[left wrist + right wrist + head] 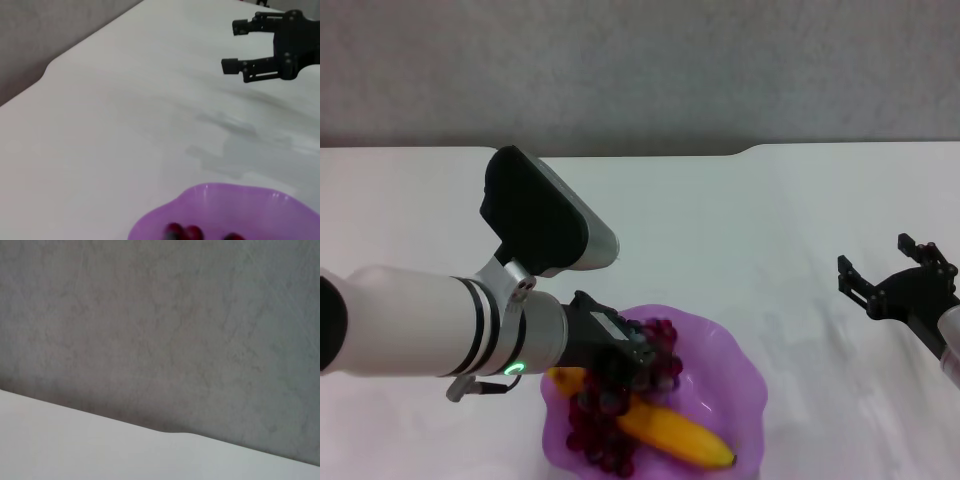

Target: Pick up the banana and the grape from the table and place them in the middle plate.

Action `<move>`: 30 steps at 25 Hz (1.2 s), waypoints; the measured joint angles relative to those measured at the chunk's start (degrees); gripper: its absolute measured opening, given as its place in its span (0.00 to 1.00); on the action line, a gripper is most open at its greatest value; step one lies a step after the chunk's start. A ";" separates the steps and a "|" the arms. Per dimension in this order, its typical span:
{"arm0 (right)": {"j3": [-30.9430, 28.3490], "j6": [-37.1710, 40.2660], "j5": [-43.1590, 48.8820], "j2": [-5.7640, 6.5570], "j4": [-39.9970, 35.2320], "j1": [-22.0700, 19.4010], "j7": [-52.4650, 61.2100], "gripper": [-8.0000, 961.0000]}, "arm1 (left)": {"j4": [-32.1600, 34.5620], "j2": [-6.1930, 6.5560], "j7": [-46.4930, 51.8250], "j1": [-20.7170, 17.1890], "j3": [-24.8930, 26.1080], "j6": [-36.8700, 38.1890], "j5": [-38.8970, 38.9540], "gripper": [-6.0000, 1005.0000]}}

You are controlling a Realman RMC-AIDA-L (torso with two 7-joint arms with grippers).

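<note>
Your left jaws (638, 368) sit well above the plate (740, 375), overlapping the grape (610, 415) bunch in the head view. From the head view you cannot tell whether they are clamped on the fruit or only above it, since the dark fingers merge with the dark berries. The bunch runs from beside the jaws toward the plate's near rim, draped across the banana (675, 435), which lies inside the plate just under and beyond the jaws, its dark tip pointing to the near right rim. A bit of yellow also shows on the other side of the bunch, probably the banana's other end.

In the left wrist view you see only the plate's rim (220, 200) and 3 or so berries (182, 232) at the edge.

Your right jaws (890, 275) hang well away from the plate, over bare tabletop (740, 230), with the 2 fingers spread wide and nothing between them; the left wrist view shows them (234, 46) the same way. The right wrist view shows only the tabletop edge (75, 445) and a grey wall (160, 315).
</note>
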State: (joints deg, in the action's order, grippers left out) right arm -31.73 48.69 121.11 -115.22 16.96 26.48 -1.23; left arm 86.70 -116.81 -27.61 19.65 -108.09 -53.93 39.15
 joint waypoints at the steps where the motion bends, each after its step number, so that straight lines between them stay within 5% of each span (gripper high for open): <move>1: 0.00 0.00 -0.01 0.00 0.00 -0.01 0.00 0.92 | -0.19 0.01 0.03 0.02 -0.01 0.14 -0.03 0.25; 5: 0.00 -0.01 0.00 0.00 0.00 -0.21 0.00 0.92 | 0.90 0.06 0.16 -0.69 0.08 0.57 -0.90 0.28; 7: 0.00 0.00 0.00 0.00 0.00 -0.24 0.00 0.92 | 2.59 0.07 0.42 -1.63 0.43 0.57 -1.90 0.49; 13: 0.05 -0.30 0.00 0.00 0.00 -0.15 0.00 0.92 | 10.02 0.13 1.26 -6.63 2.91 2.62 -4.50 0.62; 17: 0.09 -0.67 0.00 0.00 0.00 -0.03 0.00 0.92 | 10.77 0.10 1.28 -11.66 4.37 14.61 -4.36 0.71; 23: 0.15 -0.11 0.00 0.00 0.33 -0.11 0.00 0.92 | -0.46 0.02 1.30 -13.83 2.58 37.31 -2.05 0.89; 26: 0.33 -0.06 -0.01 0.00 0.45 0.02 0.00 0.92 | -8.85 -0.01 1.33 -12.54 0.88 47.78 0.32 0.88; 29: 0.50 -0.01 0.00 0.00 0.44 0.03 0.00 0.92 | -22.35 0.03 1.74 -10.79 -5.02 66.94 3.99 0.87; 30: 0.51 0.00 0.00 0.00 0.42 0.03 0.00 0.92 | -22.35 0.03 1.74 -10.79 -5.02 66.94 3.99 0.87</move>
State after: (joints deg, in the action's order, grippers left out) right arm -31.22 48.70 121.11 -115.22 17.38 26.51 -1.23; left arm 64.36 -116.78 -25.87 8.86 -113.11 13.01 43.14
